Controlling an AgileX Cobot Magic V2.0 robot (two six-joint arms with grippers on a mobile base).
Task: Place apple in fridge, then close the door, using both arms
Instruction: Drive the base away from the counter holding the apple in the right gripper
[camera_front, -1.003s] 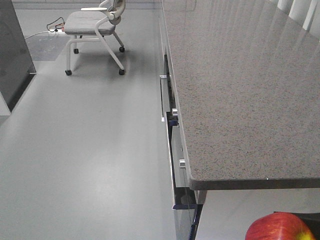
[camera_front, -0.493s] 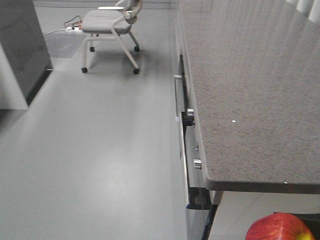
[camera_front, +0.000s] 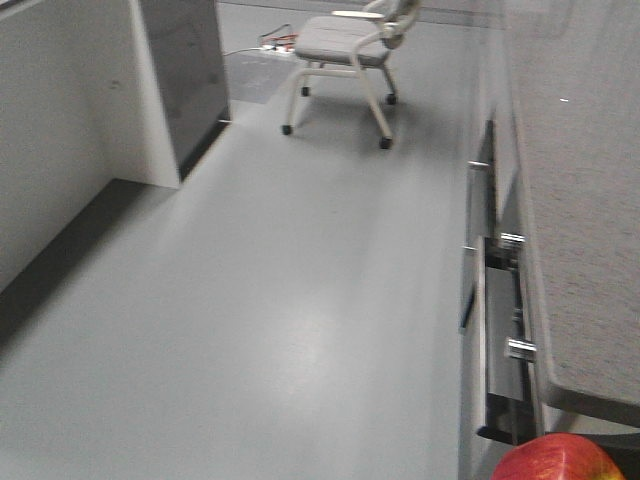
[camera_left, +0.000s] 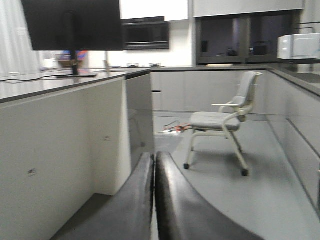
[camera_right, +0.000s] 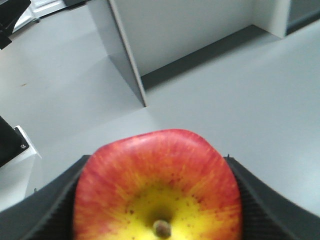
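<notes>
Gripping the apple (camera_right: 157, 187) from both sides, the right tool (camera_right: 156, 161) is clamped on it, its black, finely ribbed fingers (camera_right: 47, 212) pressed against the fruit at 3 and 9 o'clock in the wrist view. The apple is round and glossy, red streaked over yellow, with dark speckles and a small brown stem set in a yellow dimple facing the camera. From the front it shows only as a red dome at 5 o'clock, just under the near corner of the grey speckled stone tabletop (camera_front: 585, 250). The left tool (camera_left: 153, 162) holds nothing; its two smooth, curved black fingers lie together, touching along their length. Smooth pale grey floor (camera_front: 280, 300) runs toward a pale wheeled chair (camera_front: 345, 45) at 12 o'clock.
</notes>
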